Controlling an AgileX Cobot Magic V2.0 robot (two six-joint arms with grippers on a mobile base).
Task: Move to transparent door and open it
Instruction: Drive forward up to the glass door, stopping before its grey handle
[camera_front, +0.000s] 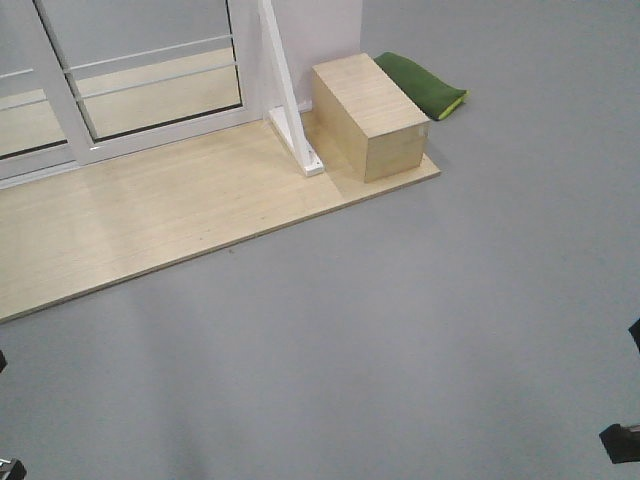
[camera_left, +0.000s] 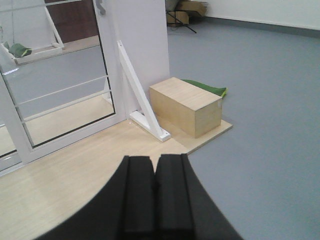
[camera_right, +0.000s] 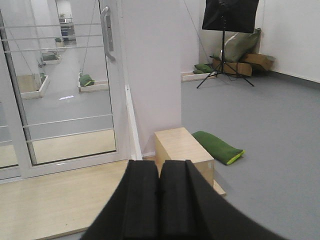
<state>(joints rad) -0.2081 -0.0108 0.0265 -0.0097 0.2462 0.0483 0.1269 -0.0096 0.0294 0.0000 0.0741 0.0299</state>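
Note:
The transparent door (camera_right: 70, 95) is a white-framed glass panel with thin white horizontal bars and a grey pull handle (camera_right: 106, 31) on its right stile. It stands at the back left and looks closed against the white wall panel (camera_right: 150, 75). Its lower part shows in the front view (camera_front: 160, 75) and in the left wrist view (camera_left: 65, 85). A second glass panel (camera_right: 7, 100) sits to its left. My left gripper (camera_left: 155, 161) is shut and empty, well short of the door. My right gripper (camera_right: 160, 165) is shut and empty, also apart from it.
A light wooden platform (camera_front: 150, 220) lies in front of the door on the grey floor. On its right end stand a wooden box (camera_front: 370, 115) and a white diagonal brace (camera_front: 292, 100). A green cushion (camera_front: 422, 85) lies behind the box. A tripod with a black panel (camera_right: 227, 45) stands far right.

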